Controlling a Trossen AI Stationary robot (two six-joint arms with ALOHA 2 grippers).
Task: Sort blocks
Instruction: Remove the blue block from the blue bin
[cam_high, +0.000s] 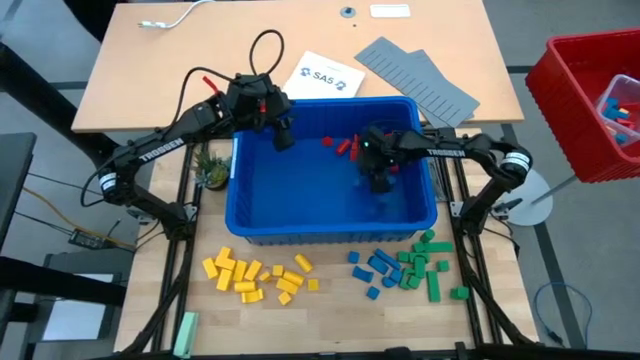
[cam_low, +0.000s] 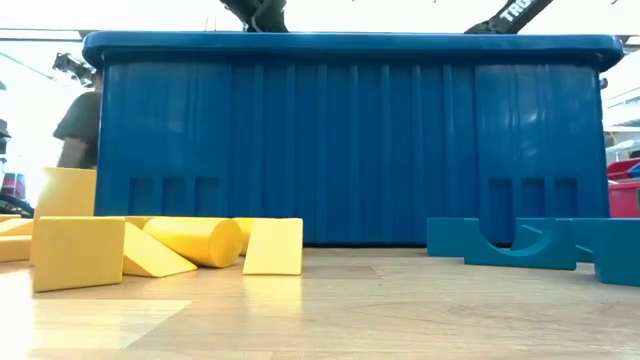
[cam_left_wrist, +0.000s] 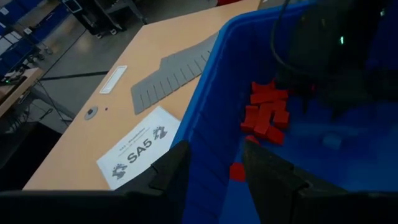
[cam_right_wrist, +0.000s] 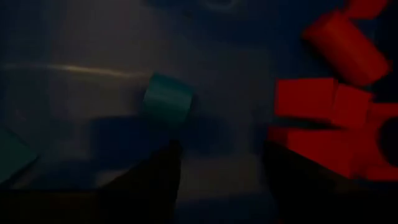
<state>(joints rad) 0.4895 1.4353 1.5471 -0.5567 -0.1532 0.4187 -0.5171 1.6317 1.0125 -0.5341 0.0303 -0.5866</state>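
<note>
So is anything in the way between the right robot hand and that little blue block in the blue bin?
Nothing visible is. The right gripper hangs open inside the blue bin, and the blue block lies on the bare bin floor just ahead of its fingers. The red blocks sit off to one side, not between them.

Bench (cam_high: 150, 80): pale wood-look laminate, smooth, faint sheen. Blue bin (cam_low: 350, 140): moulded plastic, ribbed walls, slight gloss. Blocks, yellow (cam_high: 255, 278), blue (cam_high: 372, 270), green (cam_high: 425, 262), red (cam_left_wrist: 267, 112): smooth matt plastic. Grey panels (cam_high: 415, 75): ridged, matt. Printed sheet (cam_high: 322, 75): white paper. My left claw (cam_left_wrist: 214, 171): dark matt plastic fingers.
</note>
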